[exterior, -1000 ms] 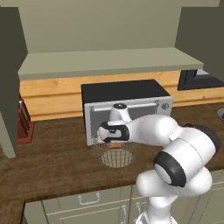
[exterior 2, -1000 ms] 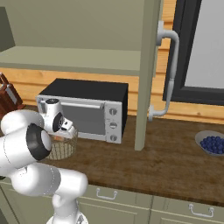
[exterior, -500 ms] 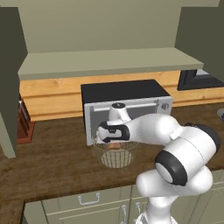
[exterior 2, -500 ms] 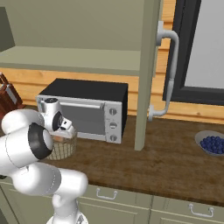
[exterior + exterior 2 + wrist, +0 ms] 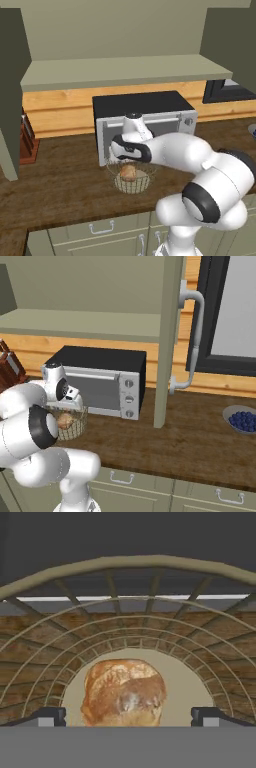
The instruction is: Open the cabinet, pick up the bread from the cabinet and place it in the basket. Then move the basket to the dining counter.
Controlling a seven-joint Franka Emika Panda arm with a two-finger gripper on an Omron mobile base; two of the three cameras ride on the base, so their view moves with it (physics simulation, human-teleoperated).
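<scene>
resting at lower centre of the hand view, the bread is lying in the basket — the gripper is hovering spread wide, holding nothing.

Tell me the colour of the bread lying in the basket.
Golden brown with a paler, floury patch on its crust; the bread shows best in the hand view, resting on the basket base.

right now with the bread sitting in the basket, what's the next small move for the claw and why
Probably lift the claw straight up clear of the rim. The bread lies loose on the flat base of the basket and the jaws stand wide apart on either side of it, so the drop looks done; next comes gripping the basket's rim.
</scene>
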